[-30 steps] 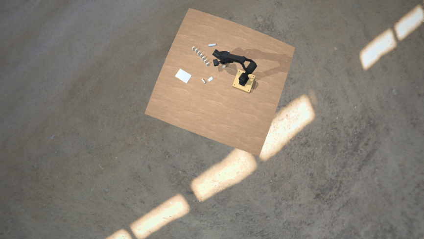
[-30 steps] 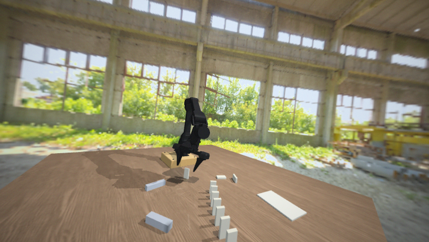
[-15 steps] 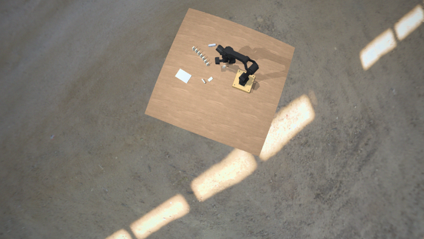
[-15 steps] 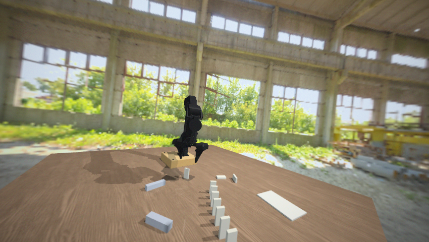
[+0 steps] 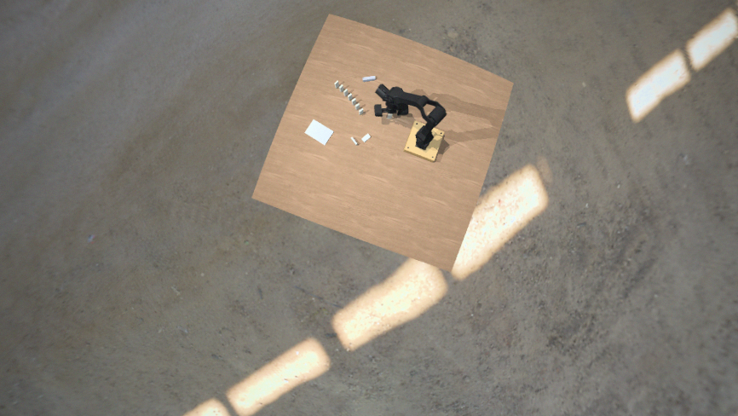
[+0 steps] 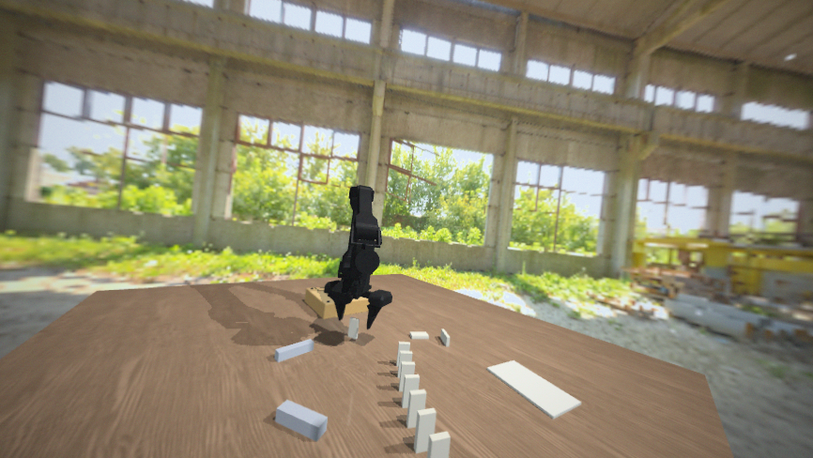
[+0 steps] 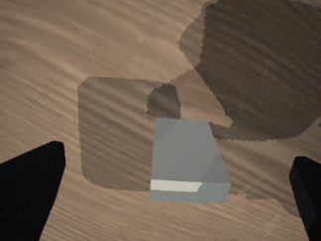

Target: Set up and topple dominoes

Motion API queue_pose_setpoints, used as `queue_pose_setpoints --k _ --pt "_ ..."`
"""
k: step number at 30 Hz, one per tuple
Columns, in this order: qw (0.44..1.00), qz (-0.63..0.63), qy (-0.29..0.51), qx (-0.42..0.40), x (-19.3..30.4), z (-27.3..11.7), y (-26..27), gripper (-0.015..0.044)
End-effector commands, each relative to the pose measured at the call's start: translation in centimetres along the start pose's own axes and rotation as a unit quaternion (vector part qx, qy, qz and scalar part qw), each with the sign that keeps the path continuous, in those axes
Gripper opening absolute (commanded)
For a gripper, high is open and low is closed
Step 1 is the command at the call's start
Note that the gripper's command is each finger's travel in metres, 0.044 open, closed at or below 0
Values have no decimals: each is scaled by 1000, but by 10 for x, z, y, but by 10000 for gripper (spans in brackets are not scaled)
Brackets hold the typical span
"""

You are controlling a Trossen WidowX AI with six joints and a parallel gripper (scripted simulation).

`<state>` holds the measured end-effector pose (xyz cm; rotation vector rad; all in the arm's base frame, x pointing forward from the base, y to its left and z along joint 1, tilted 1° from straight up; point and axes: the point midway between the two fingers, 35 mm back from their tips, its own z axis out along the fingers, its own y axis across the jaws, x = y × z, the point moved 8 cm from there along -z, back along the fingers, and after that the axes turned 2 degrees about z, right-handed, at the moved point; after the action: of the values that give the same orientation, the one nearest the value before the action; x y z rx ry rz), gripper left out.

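Your gripper [image 5: 390, 114] [image 6: 356, 326]: wide open, nothing held | blocks [image 6: 294, 350] [image 6: 300, 419]: left of the standing row [image 5: 348, 96] [image 6: 409, 389] (mind it) | white plate [image 5: 318, 132] [image 6: 534, 389]: toward the table's [image 5: 356, 191] [image 6: 187, 409] right edge in the exterior view

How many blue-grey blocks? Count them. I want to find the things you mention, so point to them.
2: the near block [image 5: 369, 78] [image 6: 301, 420] and the far block [image 6: 294, 351], both left of the domino row [image 5: 349, 96] [image 6: 415, 408] in the exterior view. The arm [image 5: 410, 98] [image 6: 363, 219] hides the far one from above.
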<state>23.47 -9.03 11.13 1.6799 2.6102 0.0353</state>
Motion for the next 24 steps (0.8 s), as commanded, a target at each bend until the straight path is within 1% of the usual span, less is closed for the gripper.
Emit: queue_pose_setpoints --k 1,4,16,17,24 --pt "1000 2 4 2 1 9 -1 440" --pt "1000 2 4 2 1 11 -1 440" --pt "1000 2 4 2 1 11 -1 125" --pt "1000 2 4 2 1 11 -1 107" --pt "1000 2 4 2 1 11 -1 107"
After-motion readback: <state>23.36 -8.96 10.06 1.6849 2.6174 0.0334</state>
